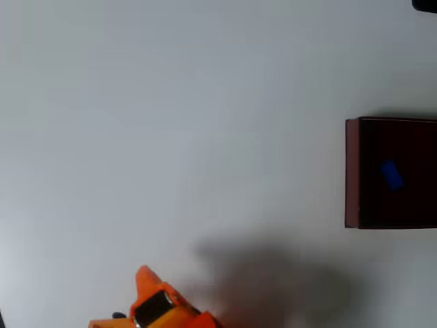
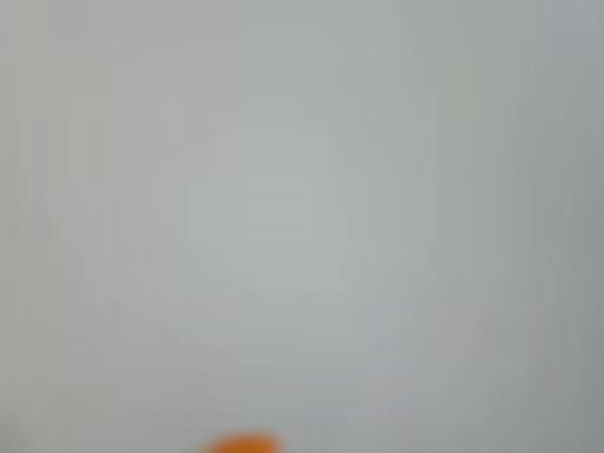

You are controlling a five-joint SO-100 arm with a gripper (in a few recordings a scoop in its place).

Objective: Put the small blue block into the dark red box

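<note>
Overhead view: the dark red box (image 1: pixel 352 172) sits at the three o'clock edge of the pale grey worktop (image 1: pixel 171 123), its right side cut off by the frame. Its thin maroon wall shows along the left side, and its interior is nearly black. The small blue block (image 1: pixel 391 175) lies inside the box on the dark floor, a little above the middle of the part that shows, tilted so that its long side runs from eleven o'clock towards five o'clock. It touches none of the walls that can be seen.

The orange pincer (image 1: pixel 145 277) pokes in from the bottom edge at about seven o'clock, well apart from the box, its pointed tip aimed towards twelve o'clock. A dark block-shaped part sits on the orange body just below the tip. One finger tip is all that can be made out, so I cannot tell whether the fingers are apart or together; nothing is seen held in them. A broad soft shadow (image 1: pixel 273 280) spreads on the worktop from six to five o'clock, to the right of the pincer.

In the wrist view, blurred bare worktop (image 2: pixel 302 208) shows, with a small orange sliver of the pincer (image 2: pixel 243 444) at six o'clock.
</note>
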